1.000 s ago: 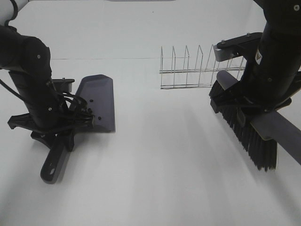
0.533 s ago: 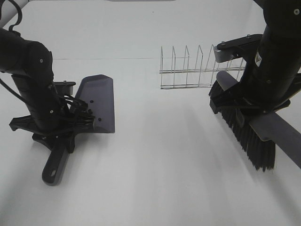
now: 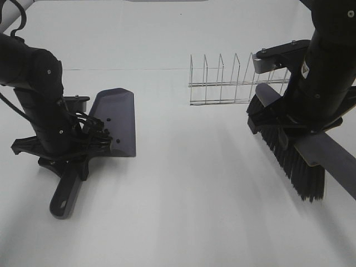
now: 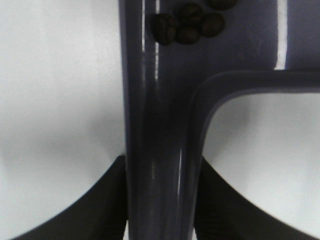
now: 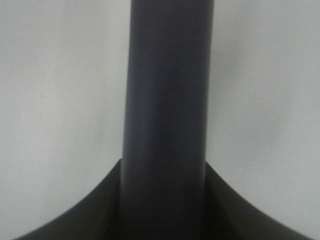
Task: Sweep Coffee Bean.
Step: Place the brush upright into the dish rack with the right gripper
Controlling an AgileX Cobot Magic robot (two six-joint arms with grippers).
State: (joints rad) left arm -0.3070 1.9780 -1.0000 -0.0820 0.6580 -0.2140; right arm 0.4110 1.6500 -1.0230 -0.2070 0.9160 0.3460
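**Exterior high view.** The left tool (image 3: 72, 156) is clenched on the handle of the dustpan (image 3: 118, 117), whose blade lies flat on the surface (image 3: 194, 200). The right tool (image 3: 303, 130) grasps the brush (image 3: 289, 158), which hangs well apart from the dustpan with its bristles clear of the surface. A wire rack (image 3: 222, 83) stands beyond the dustpan, nearer the brush. No loose beans show on the surface near the dustpan.

**Left wrist view.** The coffee bean (image 4: 187, 27) cluster lies inside the dustpan, at the handle end. The exterior view shows a few of these beans as small dark dots.

**Right wrist view.** Only the brush handle and the jaws closed on it are visible, and no beans.

**Step.** Collection appears complete. The next move calls for keeping the dustpan level so that the beans do not roll off its lip.
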